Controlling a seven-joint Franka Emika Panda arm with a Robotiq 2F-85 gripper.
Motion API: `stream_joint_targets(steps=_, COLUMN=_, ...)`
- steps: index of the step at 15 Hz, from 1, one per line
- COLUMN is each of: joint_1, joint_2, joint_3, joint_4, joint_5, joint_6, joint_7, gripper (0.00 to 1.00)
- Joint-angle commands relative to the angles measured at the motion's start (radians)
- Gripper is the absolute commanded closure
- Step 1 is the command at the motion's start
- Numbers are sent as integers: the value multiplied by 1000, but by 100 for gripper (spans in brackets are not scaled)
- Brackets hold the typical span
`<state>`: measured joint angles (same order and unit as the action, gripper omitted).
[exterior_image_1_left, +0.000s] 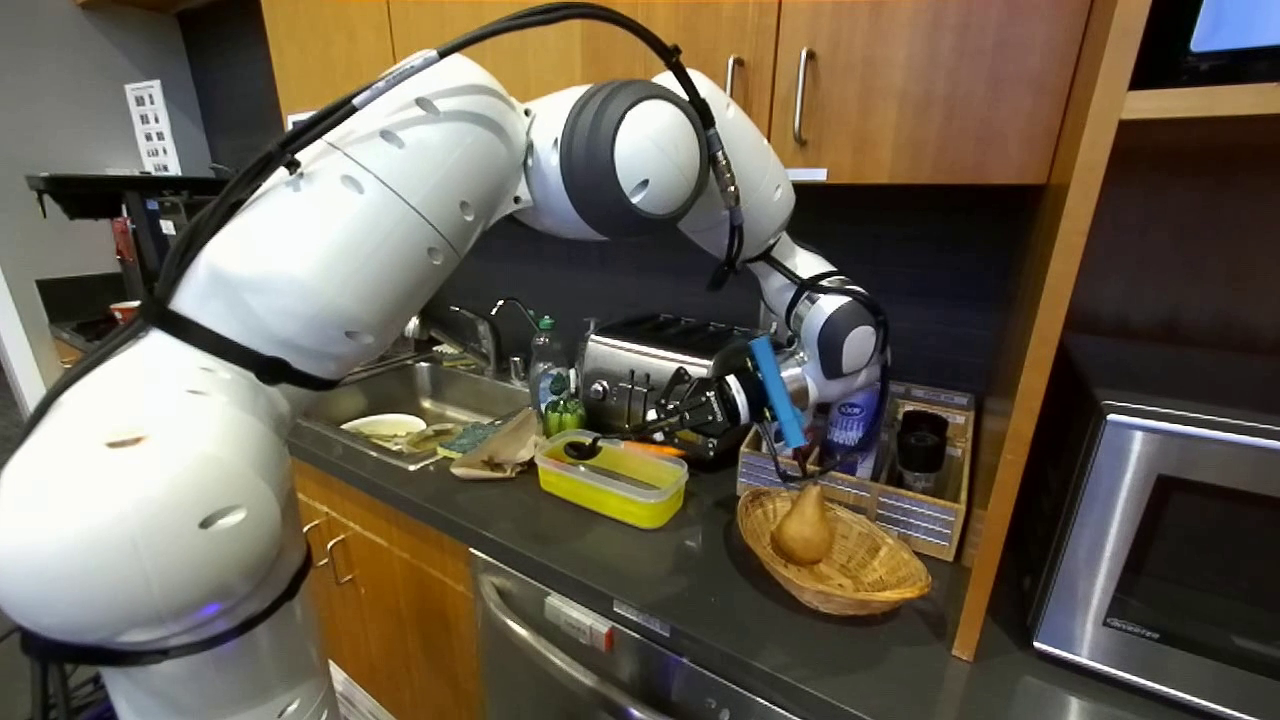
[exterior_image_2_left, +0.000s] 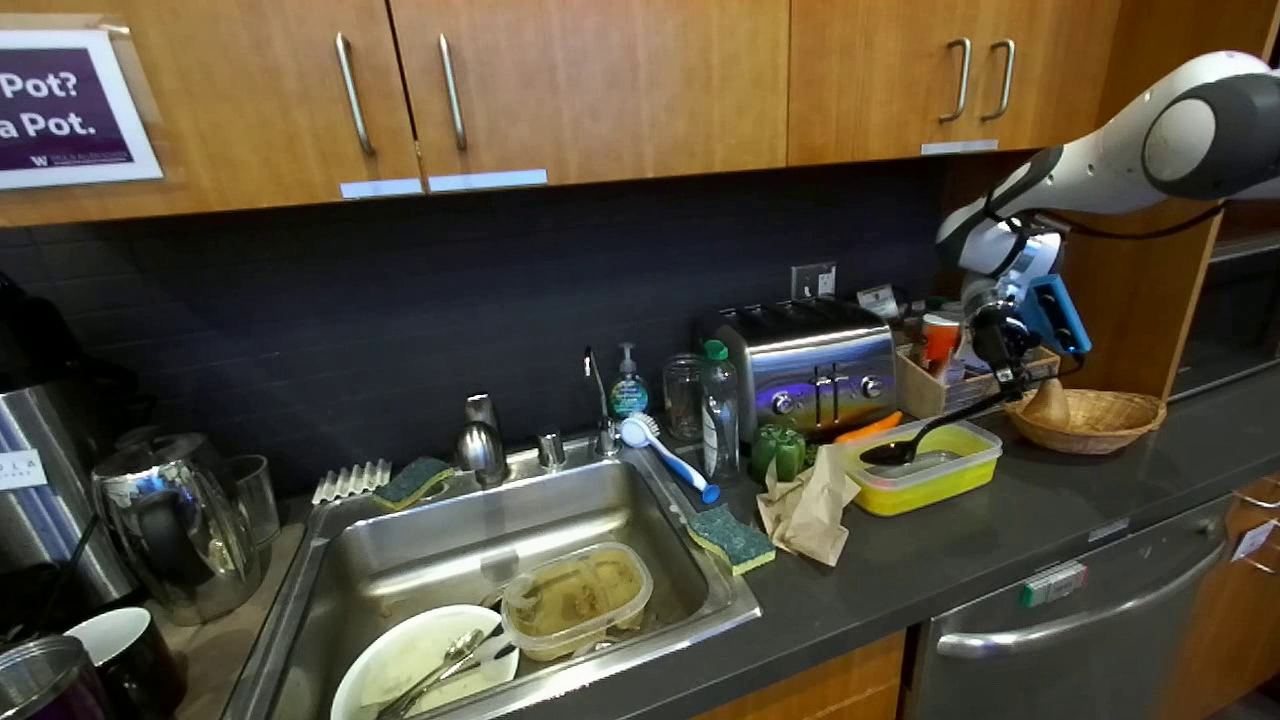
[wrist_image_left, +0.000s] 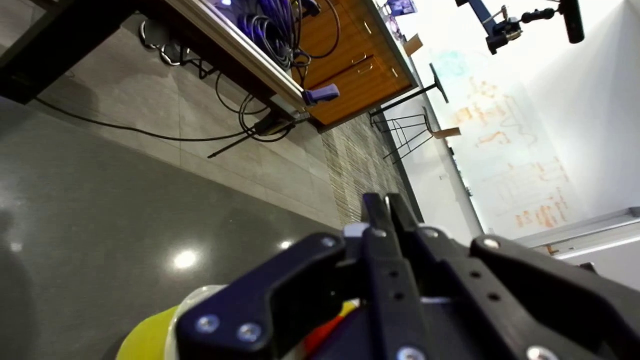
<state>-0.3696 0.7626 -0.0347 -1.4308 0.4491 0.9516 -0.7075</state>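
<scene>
My gripper is shut on the handle of a black spoon. In an exterior view the spoon slants down from the gripper, its bowl over the left part of a yellow-sided clear container. I cannot tell whether the bowl touches the container. The container also shows in an exterior view and in the wrist view. In the wrist view the fingers are nearly together and hide the spoon. An orange carrot and a green pepper lie behind the container.
A wicker basket with a pear stands beside the container. A toaster and a wooden box stand behind. A paper bag, a sponge and a sink with dishes are on the other side.
</scene>
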Motion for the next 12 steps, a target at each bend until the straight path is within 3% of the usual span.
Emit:
stream_joint_targets(steps=1, joint_1=6, joint_2=-92, joint_3=-6, joint_4=-133, joint_5=-25, joint_6=86, joint_7=-71, gripper=99)
stream_joint_targets(steps=12, joint_1=20, joint_2=-209, joint_3=-22, joint_4=-359, joint_5=-41, joint_6=277, joint_7=-189, gripper=99)
